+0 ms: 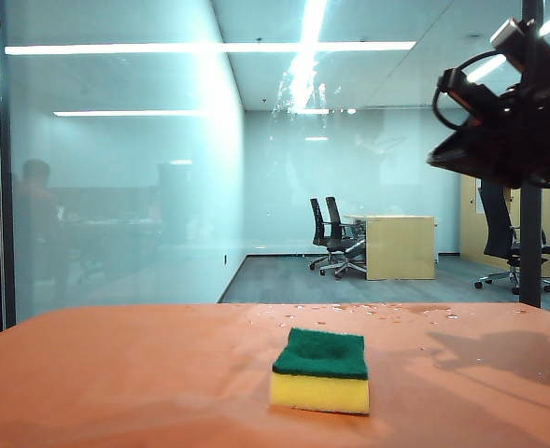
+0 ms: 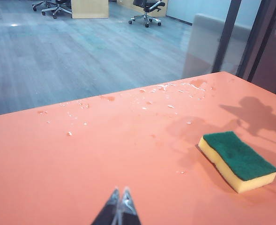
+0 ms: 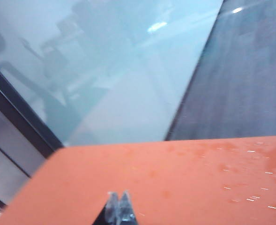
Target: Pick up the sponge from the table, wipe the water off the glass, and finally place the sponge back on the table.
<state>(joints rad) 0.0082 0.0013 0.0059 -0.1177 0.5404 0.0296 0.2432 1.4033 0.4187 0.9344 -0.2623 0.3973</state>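
At the far left of the exterior view nothing of the left arm is seen. In the left wrist view the left gripper point(image 2: 120, 199) is found at the lower edge, its two tips pressed together and empty, low above the table point(image 2: 81, 159).

Across the upper part of the exterior view the glass point(image 1: 144, 187) is seen, with an office room behind it. The water point(image 1: 298, 89) is seen as whitish streaks in the upper middle, and small drops are also scattered on the far edge of the table.

In the lower middle, a little to the right, the sponge point(image 1: 320, 371) is lying flat on the table, green layer up, well apart from both grippers and touched by nothing.

At the upper right the right arm point(image 1: 508, 121) is raised high above the table. Its jaws are not shown clearly there, but in the right wrist view the right gripper point(image 3: 118, 201) is seen with tips closed together and nothing between them.

The pick-up is judged as already done. If the right gripper is lowered with closed jaws, the sponge could only be pushed along the smooth surface instead of grasped. The wet spots could also let it slide. A grasp taken on one corner could have let the soft foam twist out during wiping.
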